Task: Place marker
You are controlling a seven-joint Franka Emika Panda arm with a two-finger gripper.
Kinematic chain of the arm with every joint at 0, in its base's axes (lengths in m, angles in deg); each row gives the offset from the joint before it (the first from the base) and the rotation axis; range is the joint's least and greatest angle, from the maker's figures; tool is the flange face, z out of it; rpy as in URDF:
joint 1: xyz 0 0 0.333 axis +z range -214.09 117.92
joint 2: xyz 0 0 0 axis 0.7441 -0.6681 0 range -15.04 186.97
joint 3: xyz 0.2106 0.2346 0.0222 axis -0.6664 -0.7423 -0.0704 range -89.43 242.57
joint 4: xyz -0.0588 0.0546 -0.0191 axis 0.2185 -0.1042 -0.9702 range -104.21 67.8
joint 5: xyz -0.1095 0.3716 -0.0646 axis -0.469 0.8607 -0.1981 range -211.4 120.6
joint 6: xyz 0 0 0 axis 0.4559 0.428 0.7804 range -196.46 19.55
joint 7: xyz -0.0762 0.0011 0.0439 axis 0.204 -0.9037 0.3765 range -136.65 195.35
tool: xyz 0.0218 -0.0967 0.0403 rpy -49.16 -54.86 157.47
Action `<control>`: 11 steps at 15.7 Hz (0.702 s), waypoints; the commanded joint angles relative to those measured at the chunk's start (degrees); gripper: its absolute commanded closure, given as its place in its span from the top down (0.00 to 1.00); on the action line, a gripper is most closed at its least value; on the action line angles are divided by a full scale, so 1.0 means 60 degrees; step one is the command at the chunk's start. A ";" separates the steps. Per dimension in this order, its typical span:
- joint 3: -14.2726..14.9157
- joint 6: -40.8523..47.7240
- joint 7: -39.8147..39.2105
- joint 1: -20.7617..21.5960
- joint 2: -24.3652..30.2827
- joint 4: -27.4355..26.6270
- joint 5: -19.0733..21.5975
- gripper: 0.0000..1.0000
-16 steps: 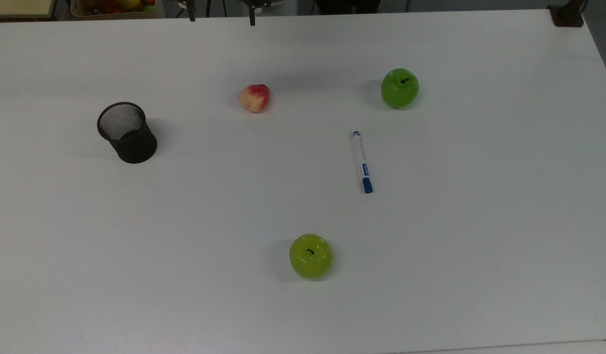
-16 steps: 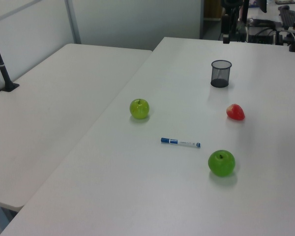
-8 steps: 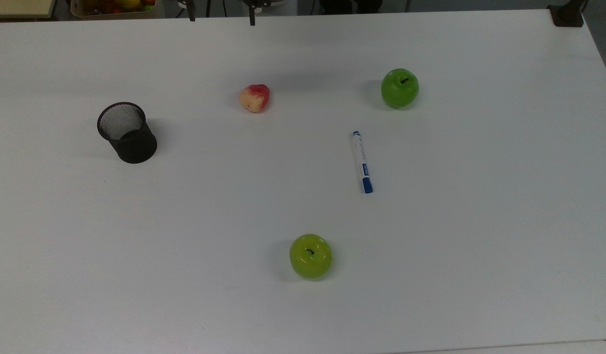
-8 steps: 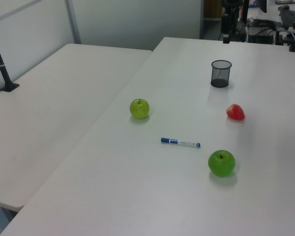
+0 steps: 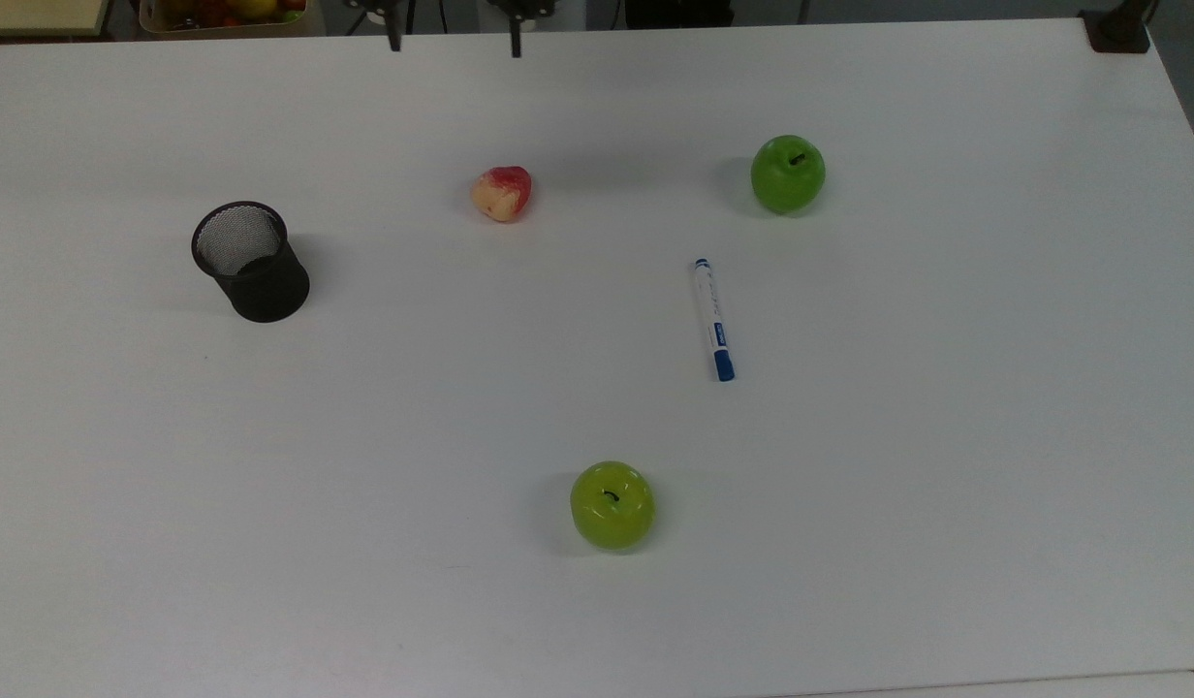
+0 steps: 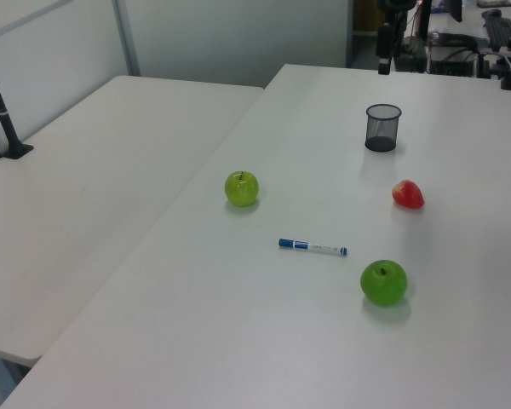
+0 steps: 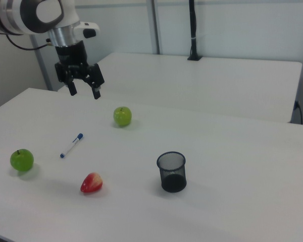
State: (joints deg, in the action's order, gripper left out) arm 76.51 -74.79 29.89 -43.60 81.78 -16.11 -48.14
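White table (image 5: 946, 436) fills most of the scene, with a second pale table (image 6: 85, 187) butted beside it and light partition walls behind.

In the right view the arm (image 7: 35, 12) reaches in from the right view's upper left, its wrist turned straight down, and the claw (image 7: 84, 91) hangs in the air above the table with nothing between its fingers; the two fingers point down and stand spread wide apart. In the top view the fingertips (image 5: 394, 43) show at the top edge, well apart from each other.

The marker (image 5: 713, 318) lies flat on the table, well away from the claw, lower in the top view and to the top view's right of it. Its long axis runs nearly up and down in the top view, leaning slightly: the blue cap is the end farther from the claw, the small blue tip the nearer one. In the right view the marker (image 7: 71, 145) lies below the claw, cap toward the upper right.

A dark green apple (image 5: 788, 173) sits off the marker's tip end, and a yellow-green apple (image 5: 612, 504) lies beyond its cap end, farthest from the claw. A red and yellow fruit (image 5: 502, 192) rests near the claw, just lower in the top view. A black mesh cup (image 5: 250, 260) stands upright on the other side, to the top view's left of the claw.
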 commanded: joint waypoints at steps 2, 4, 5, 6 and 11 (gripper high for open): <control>0.0054 -0.0278 0.0728 0.0995 -0.0956 0.0778 -0.0042 1.00; 0.0054 -0.0905 0.1212 0.1302 -0.1250 0.0853 -0.0028 1.00; 0.0054 -0.1199 0.1446 0.1492 -0.1411 0.0853 -0.0028 1.00; 0.0054 -0.1463 0.1681 0.1668 -0.1630 0.0853 -0.0028 1.00; 0.0054 -0.2445 0.1844 0.2343 -0.2831 0.0853 -0.0042 1.00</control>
State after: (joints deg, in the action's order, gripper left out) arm 76.36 -86.44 39.72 -31.70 69.42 -12.46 -48.14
